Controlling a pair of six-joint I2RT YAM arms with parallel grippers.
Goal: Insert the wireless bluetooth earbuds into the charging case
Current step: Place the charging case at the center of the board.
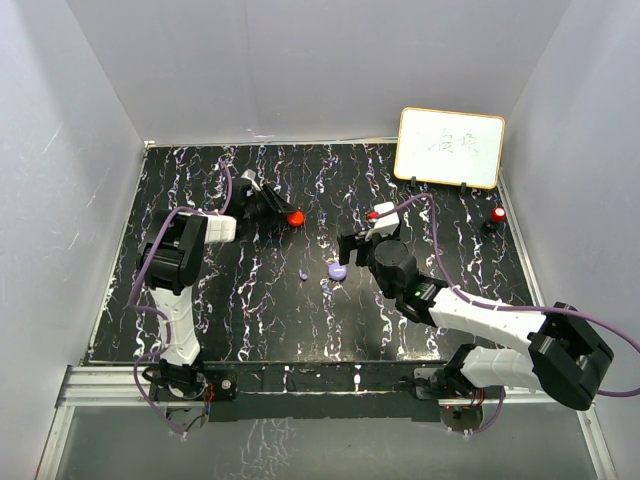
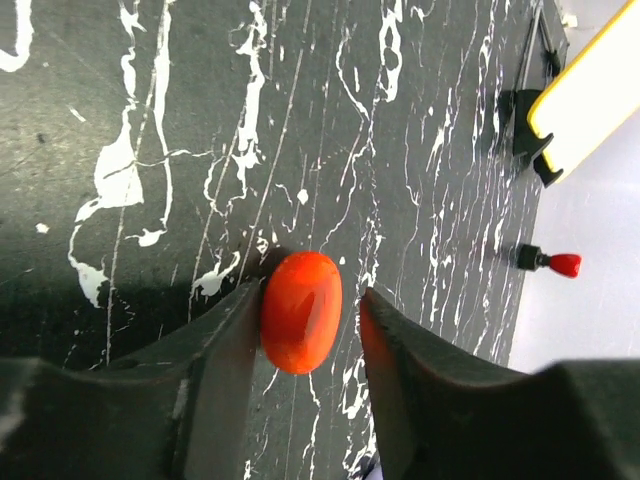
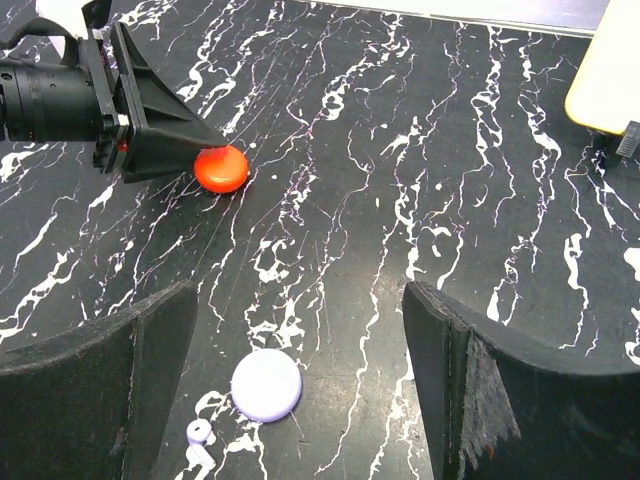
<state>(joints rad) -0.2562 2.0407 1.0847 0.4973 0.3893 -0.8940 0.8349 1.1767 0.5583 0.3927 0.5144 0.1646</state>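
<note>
The red round charging case (image 2: 301, 311) lies on the black marbled table between the fingers of my left gripper (image 2: 312, 296). It touches the left finger, and a narrow gap shows at the right finger. From above, that gripper (image 1: 276, 212) is in the back middle with the red case (image 1: 295, 217) at its tips. My right gripper (image 3: 300, 300) hangs wide open above the purple round case (image 3: 266, 384). A tiny purple earbud (image 3: 198, 436) lies just left of that case, seen from above as the earbud (image 1: 303, 275) beside the purple case (image 1: 338, 270).
A yellow-framed whiteboard (image 1: 450, 147) stands at the back right. A small black piece with a red tip (image 1: 497, 215) sits near the right edge, also seen in the left wrist view as the same piece (image 2: 551, 262). White walls enclose the table.
</note>
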